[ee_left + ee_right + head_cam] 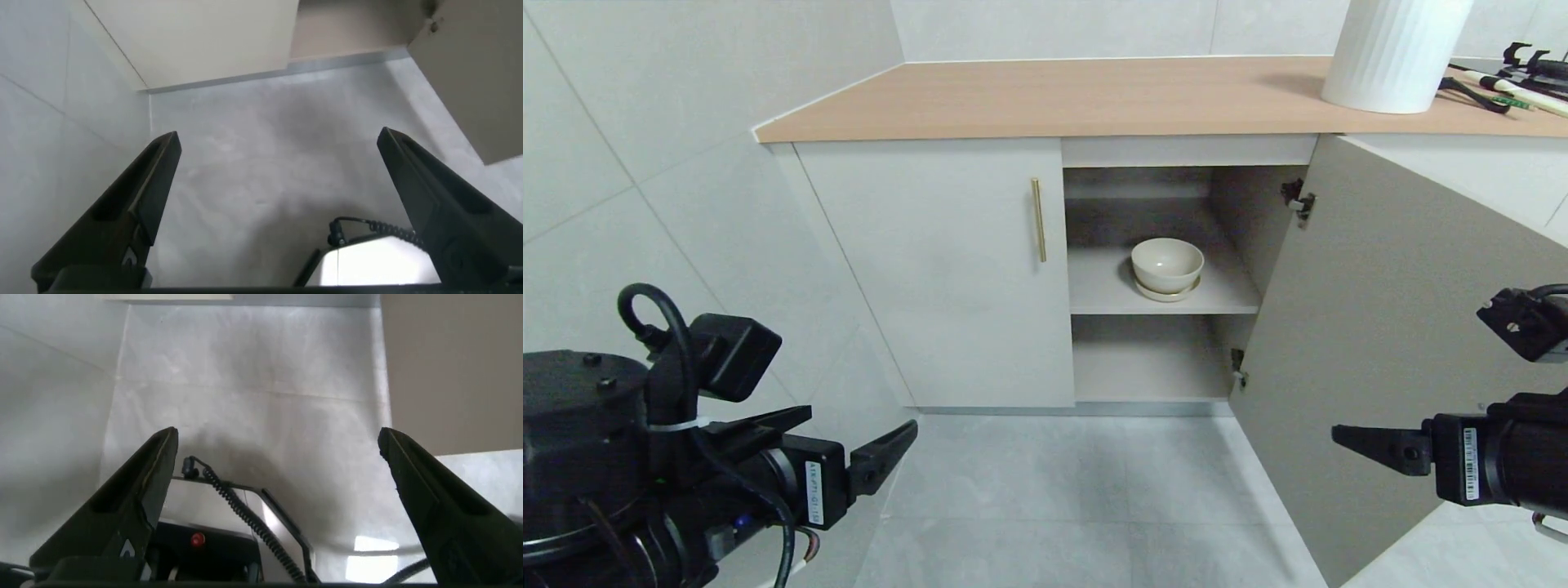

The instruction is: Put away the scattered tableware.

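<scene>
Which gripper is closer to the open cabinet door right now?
Right. The right gripper hangs low, beside the open cabinet door. The left gripper is on the far side of the opening, low by the tiled wall and in front of the closed door.

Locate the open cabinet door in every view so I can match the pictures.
Head view: the open cabinet door swings out at the right, hinged beside the shelf holding the bowl.
Left wrist view: beige panel beyond the open left tool.
Right wrist view: beige panel close beside the open right tool.
Shared landmark: the grey tiled floor beneath the door.
</scene>
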You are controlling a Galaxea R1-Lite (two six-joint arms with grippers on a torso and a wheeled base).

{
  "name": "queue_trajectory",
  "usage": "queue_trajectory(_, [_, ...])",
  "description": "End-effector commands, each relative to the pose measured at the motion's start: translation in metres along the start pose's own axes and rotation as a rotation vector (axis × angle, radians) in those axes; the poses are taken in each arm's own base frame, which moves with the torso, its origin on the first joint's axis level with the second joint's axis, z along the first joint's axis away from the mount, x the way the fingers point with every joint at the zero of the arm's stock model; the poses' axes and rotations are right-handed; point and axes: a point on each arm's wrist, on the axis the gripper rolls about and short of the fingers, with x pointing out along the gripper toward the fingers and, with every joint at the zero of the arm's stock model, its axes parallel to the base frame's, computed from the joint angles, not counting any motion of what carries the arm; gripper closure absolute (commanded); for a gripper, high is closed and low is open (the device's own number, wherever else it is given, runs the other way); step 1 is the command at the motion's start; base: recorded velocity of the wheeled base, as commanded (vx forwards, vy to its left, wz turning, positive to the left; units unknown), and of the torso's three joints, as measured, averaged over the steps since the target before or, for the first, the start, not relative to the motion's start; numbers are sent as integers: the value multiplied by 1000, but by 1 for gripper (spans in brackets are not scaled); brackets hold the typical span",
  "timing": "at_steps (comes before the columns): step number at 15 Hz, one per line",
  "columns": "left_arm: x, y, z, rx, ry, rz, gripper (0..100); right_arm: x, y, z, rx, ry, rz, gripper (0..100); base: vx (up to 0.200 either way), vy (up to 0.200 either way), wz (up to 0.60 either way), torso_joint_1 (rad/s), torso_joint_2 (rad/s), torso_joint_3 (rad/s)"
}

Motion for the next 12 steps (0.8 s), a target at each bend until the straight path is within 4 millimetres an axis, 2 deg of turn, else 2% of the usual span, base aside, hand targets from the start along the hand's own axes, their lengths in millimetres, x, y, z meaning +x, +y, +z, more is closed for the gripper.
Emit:
queue_trajectory(1, [1, 0, 0, 0, 2, 0, 0, -1, -1, -2, -5, 11, -4, 0, 0, -200, 0, 2, 2, 2])
queue_trajectory(6, [0, 0, -1, 0, 3, -2, 0, -3, -4, -7, -45, 71, -28, 0, 0, -200, 0, 0, 0, 0])
queue_trajectory(12, [0, 0, -1, -2, 1, -2, 0, -17, -9, -10, -116, 196, -80, 0, 0, 0, 0, 0, 0, 0])
